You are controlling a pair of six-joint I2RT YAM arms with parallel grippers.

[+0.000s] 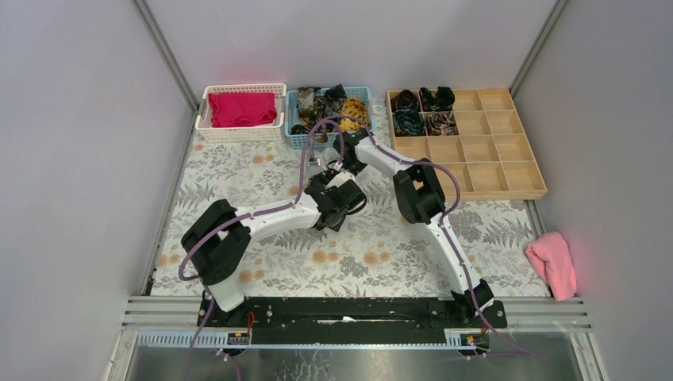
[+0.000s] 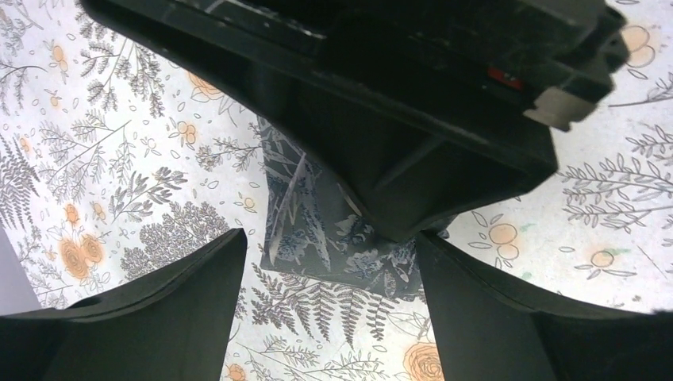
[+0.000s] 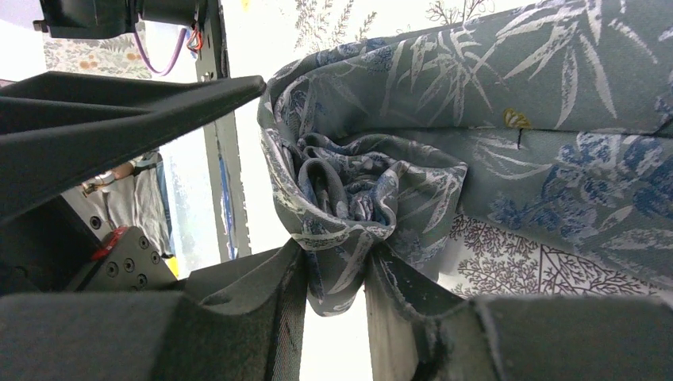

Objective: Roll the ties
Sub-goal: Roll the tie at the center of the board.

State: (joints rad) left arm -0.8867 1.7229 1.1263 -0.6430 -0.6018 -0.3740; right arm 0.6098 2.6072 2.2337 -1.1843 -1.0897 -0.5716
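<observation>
Right gripper: narrow, pinched on a bunched-up coil at one end of the grey tie
Left gripper: spread wide, nothing in it, hanging over a flat part of the tie, with the other gripper's black body right in front
Tie: middle of the bench, near the blue basket; silvery leaf pattern with blue bits
Blue basket: back of the bench, loose ties heaped in, one yellow-orange
Tray: back right, wooden, rolled ties in four top-left compartments
White basket: back left, magenta cloth inside
Pink cloth: off at the right edge
</observation>
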